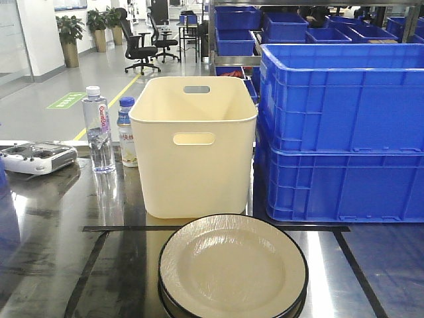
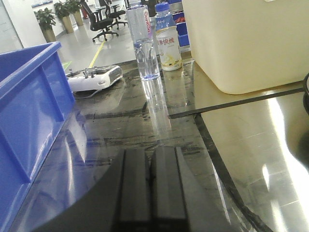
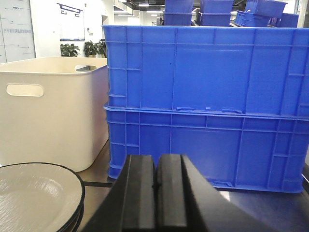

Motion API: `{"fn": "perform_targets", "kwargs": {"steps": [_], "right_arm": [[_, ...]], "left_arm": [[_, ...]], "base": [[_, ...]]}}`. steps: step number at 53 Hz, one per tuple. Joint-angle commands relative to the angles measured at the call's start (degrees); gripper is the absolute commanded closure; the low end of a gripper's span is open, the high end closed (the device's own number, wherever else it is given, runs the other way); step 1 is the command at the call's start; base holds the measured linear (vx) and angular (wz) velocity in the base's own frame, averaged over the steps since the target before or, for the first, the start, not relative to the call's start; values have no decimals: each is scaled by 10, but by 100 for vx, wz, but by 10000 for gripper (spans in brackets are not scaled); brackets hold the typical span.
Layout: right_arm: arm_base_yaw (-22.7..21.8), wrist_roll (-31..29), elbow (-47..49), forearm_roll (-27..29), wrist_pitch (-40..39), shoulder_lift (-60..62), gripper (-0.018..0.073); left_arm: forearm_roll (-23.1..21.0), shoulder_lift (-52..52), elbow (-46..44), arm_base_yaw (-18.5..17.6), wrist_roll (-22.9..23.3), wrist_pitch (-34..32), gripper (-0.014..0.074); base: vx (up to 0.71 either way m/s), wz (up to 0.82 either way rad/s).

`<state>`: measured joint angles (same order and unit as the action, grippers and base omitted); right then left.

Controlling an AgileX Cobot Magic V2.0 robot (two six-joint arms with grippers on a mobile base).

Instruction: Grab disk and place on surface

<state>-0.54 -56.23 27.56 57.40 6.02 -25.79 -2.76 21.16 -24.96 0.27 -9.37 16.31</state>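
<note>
A stack of cream plates with black rims, the disks (image 1: pixel 232 265), sits at the near middle of the shiny steel tabletop (image 1: pixel 46 252) marked with black tape lines (image 1: pixel 119 228). The stack's right part also shows in the right wrist view as the disks (image 3: pixel 34 193), left of my right gripper (image 3: pixel 156 159). That gripper is shut with nothing between its fingers. My left gripper (image 2: pixel 150 152) is shut and empty too, well above the tabletop (image 2: pixel 120 125), with the disk's dark edge (image 2: pixel 306 94) far to its right. Neither gripper appears in the front view.
A cream bin (image 1: pixel 195 142) stands behind the plates. Two stacked blue crates (image 1: pixel 341 132) stand to its right. Two bottles (image 1: pixel 99 129) and a white controller (image 1: pixel 36 156) sit at the back left. Another blue crate (image 2: pixel 26 116) is at the left gripper's left.
</note>
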Motion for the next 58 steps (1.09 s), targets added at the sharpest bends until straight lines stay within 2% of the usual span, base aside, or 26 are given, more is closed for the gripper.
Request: {"fn": "perform_targets", "kwargs": {"steps": [1,15,23,32,40,43,58], "right_arm": [[-3,-7,16,4,-31,-2,568],[-3,-7,16,4,-31,-2,568],[-3,-7,16,4,-31,-2,568],[-3,-7,16,4,-31,-2,568],[-3,-7,16,4,-31,-2,568],[-3,-7,16,4,-31,-3,568],[-3,-7,16,3,-33,-4,568]], "left_arm": [[-8,4,-16,-3,0,-46,599],[-8,4,-16,-3,0,-46,599],[-9,-27,22,-3,3,-55,599],[-29,-141,159,-3,57,-103,599],[-30,-233,281,-2,65,-180,599],[-17,-222,268,-2,59,-144,599],[-19,-219,268,-2,58,-146,599]], "base": [[0,0],[0,0],[0,0],[0,0],[0,0],[0,0],[0,0]]}}
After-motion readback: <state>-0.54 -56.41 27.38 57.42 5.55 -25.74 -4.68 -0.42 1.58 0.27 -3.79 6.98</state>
